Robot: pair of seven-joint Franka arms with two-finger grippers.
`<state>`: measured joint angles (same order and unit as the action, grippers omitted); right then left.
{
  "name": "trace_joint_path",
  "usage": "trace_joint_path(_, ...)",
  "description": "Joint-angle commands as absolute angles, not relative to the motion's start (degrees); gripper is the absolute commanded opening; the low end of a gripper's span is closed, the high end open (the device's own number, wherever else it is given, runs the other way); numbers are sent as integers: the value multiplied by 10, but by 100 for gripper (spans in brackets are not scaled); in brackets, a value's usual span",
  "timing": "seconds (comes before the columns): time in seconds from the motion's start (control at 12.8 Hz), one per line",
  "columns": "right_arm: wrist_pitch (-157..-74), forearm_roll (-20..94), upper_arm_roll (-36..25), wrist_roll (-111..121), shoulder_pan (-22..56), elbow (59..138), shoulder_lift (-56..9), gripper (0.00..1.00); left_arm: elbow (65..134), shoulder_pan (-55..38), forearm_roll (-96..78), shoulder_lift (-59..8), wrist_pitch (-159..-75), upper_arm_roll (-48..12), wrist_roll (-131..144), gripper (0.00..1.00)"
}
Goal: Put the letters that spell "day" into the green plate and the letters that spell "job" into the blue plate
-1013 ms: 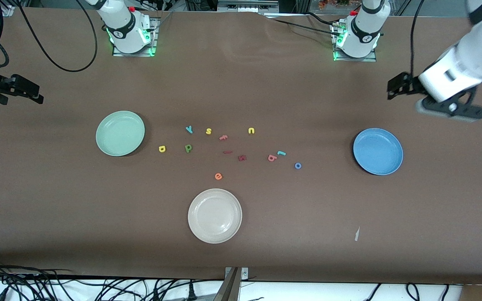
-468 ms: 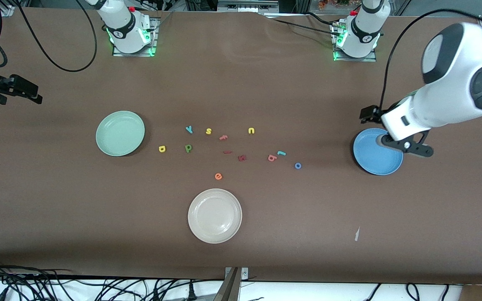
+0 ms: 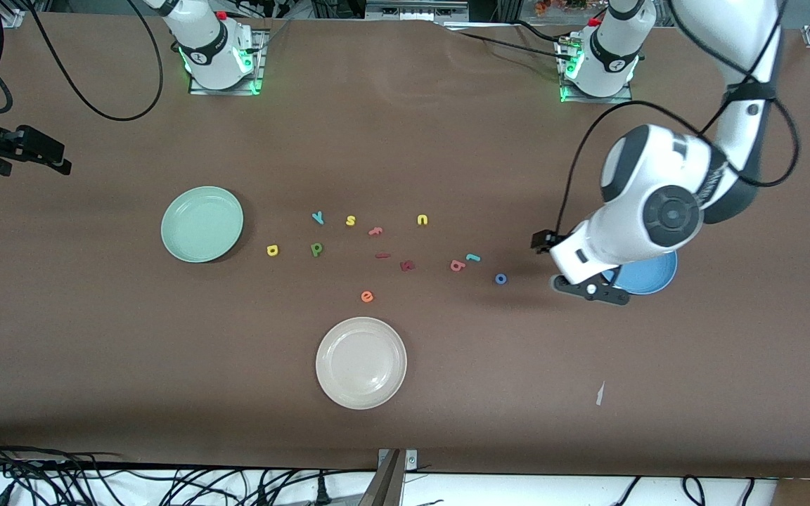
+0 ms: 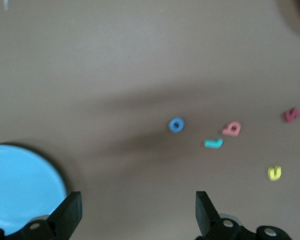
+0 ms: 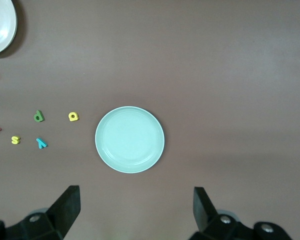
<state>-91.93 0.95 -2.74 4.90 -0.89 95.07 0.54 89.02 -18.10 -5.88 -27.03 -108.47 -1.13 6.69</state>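
The green plate [image 3: 202, 223] [image 5: 129, 139] lies toward the right arm's end of the table. Beside it lie the yellow letter [image 3: 272, 249], the green letter [image 3: 316, 249] and the teal y [image 3: 318, 217]. The blue plate [image 3: 651, 280] [image 4: 20, 185] is partly hidden under the left arm. The blue o [image 3: 500, 279] [image 4: 176, 125], salmon b [image 3: 456, 265] and teal j [image 3: 473, 258] lie beside it. My left gripper [image 4: 138, 210] hangs open and empty over bare table between the blue plate and the o. My right gripper [image 5: 135, 210] waits open, high up, off the green plate.
A cream-white plate [image 3: 361, 362] sits nearer the front camera. Other letters lie mid-table: yellow s [image 3: 351, 221], yellow u [image 3: 422, 220], salmon f [image 3: 375, 230], two dark red ones [image 3: 407, 265], orange e [image 3: 367, 296]. A paper scrap [image 3: 600, 393] lies near the front edge.
The left arm has swung in from the table's end, across the blue plate, and now covers part of it, its gripper near the blue o. The right arm has not moved.
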Motion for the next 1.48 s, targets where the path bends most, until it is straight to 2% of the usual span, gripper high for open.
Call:
trace_joint_path(0.0,-911,2,-30,52,-10,949,3,100,881,-192,-91,-314,-1153,-5,81,100)
trace_joint_path(0.39,-923,1,-26,51,-4,952,-25,100,889,-217,-123,-385,-1264,-5,81,100)
trace_joint_path(0.62,-969,0,-23,51,14,972,-59,100,951,-236,-122,-389,-1352,-5,82,100)
trace_joint_path(1.01,-1037,4,-22,5,83,1005,-132,100,1013,-236,-116,-388,-1355,-5,73,100)
trace_joint_path(1.4,-1111,9,-22,-2,156,1010,-195,100,1017,-244,-116,-389,-1354,-5,79,99)
